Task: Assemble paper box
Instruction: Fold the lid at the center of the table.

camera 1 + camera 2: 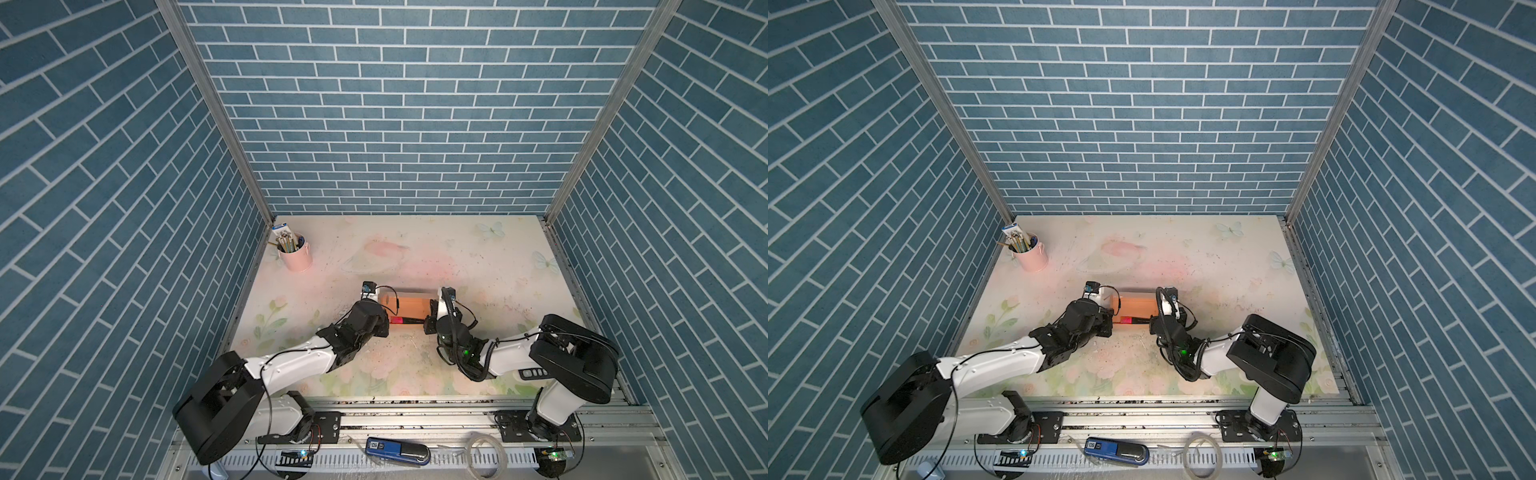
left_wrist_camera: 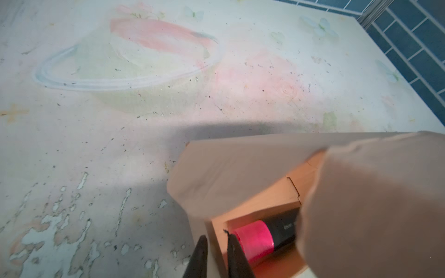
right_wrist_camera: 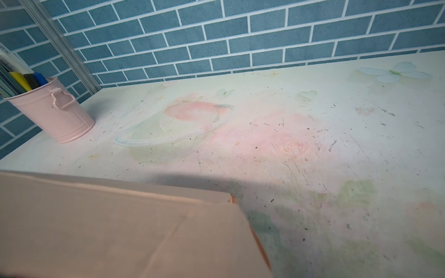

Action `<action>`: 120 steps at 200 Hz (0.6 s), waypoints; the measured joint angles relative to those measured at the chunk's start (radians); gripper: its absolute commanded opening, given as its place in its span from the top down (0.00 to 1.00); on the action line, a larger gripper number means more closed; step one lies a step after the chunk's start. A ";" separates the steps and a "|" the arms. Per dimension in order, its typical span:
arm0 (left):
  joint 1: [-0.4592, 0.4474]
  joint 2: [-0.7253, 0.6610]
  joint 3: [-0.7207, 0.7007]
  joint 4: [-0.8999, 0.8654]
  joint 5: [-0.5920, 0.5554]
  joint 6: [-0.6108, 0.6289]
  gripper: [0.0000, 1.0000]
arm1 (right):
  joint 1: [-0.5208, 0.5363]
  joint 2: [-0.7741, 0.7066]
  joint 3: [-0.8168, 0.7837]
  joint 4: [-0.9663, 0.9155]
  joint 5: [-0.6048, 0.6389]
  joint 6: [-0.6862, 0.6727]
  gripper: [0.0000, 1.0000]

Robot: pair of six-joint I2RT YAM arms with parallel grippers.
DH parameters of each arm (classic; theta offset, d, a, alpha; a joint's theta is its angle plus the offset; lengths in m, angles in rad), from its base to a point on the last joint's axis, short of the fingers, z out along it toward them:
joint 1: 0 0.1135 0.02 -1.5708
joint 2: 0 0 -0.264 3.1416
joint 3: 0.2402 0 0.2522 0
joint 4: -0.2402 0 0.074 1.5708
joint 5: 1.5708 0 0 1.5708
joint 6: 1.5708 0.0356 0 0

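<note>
The peach-orange paper box (image 1: 409,305) (image 1: 1136,305) lies mid-table between my two arms, its lid flap raised. Inside it lies a black marker with a pink cap (image 1: 401,319) (image 2: 255,238). My left gripper (image 1: 386,321) (image 2: 216,237) is at the box's left end, shut on the end wall (image 2: 218,231), one finger (image 2: 199,255) outside and one inside. My right gripper (image 1: 431,322) (image 1: 1152,322) is at the box's right end and shut. In the right wrist view its fingers are hidden behind the box's flap (image 3: 120,228), so I cannot tell whether it holds anything.
A pink cup of pens (image 1: 296,253) (image 3: 53,110) stands at the back left corner. Blue brick walls close in the table on three sides. A blue device (image 1: 397,449) and a coil of clear tubing (image 1: 484,451) lie on the front rail.
</note>
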 measured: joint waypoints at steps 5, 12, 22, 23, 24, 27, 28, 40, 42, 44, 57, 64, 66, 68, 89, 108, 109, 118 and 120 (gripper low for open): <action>0.005 -0.019 -0.008 -0.003 0.000 0.000 0.81 | 0.002 0.000 0.000 0.002 -0.001 0.000 1.00; 0.016 -0.044 -0.019 -0.012 0.000 -0.001 0.81 | 0.002 0.000 0.000 0.002 -0.002 0.000 1.00; 0.033 -0.072 -0.032 -0.026 0.000 -0.002 0.81 | 0.002 0.000 0.000 0.002 -0.003 -0.001 1.00; 0.036 -0.075 -0.034 -0.027 0.000 -0.002 0.81 | 0.002 0.000 0.000 0.003 -0.003 -0.001 1.00; 0.037 -0.077 -0.034 -0.028 0.000 -0.002 0.81 | 0.002 0.000 0.000 0.003 -0.003 -0.001 1.00; 0.042 -0.084 -0.038 -0.033 0.000 -0.003 0.81 | 0.002 0.000 0.000 0.003 -0.003 -0.002 1.00; 0.043 -0.085 -0.039 -0.034 0.000 -0.003 0.81 | 0.002 0.000 0.000 0.003 -0.003 -0.002 1.00; 0.060 -0.106 -0.045 -0.056 0.000 -0.003 0.81 | 0.003 0.000 0.000 0.004 -0.003 -0.004 1.00; 0.063 -0.109 -0.045 -0.060 -0.001 -0.003 0.81 | 0.003 0.000 -0.001 0.005 -0.003 -0.004 1.00; 0.065 -0.111 -0.045 -0.063 -0.001 -0.003 0.81 | 0.003 0.000 -0.001 0.005 -0.003 -0.004 1.00; 0.080 -0.121 -0.045 -0.073 0.002 -0.003 0.81 | 0.004 0.000 -0.003 0.009 -0.003 -0.005 1.00; 0.089 -0.122 -0.045 -0.078 0.004 -0.004 0.81 | 0.004 0.000 -0.004 0.009 -0.003 -0.005 1.00; 0.090 -0.123 -0.045 -0.079 0.004 -0.003 0.81 | 0.004 0.000 -0.004 0.009 -0.003 -0.005 1.00; 0.094 -0.123 -0.045 -0.081 0.005 -0.004 0.81 | 0.004 0.000 -0.004 0.009 -0.003 -0.006 1.00; 0.124 -0.122 -0.045 -0.095 0.014 -0.007 0.81 | 0.004 0.002 -0.004 0.013 -0.003 -0.013 1.00; 0.141 -0.104 -0.034 -0.102 0.032 -0.006 0.81 | 0.004 0.008 -0.004 0.019 -0.003 -0.015 1.00; 0.141 -0.102 -0.034 -0.102 0.033 -0.006 0.81 | 0.004 0.008 -0.004 0.019 -0.002 -0.015 1.00; 0.143 -0.082 -0.021 -0.105 0.045 -0.005 0.81 | 0.004 0.008 -0.004 0.021 -0.003 -0.015 1.00; 0.143 -0.077 -0.017 -0.106 0.047 -0.004 0.81 | 0.005 0.008 -0.004 0.021 -0.003 -0.015 1.00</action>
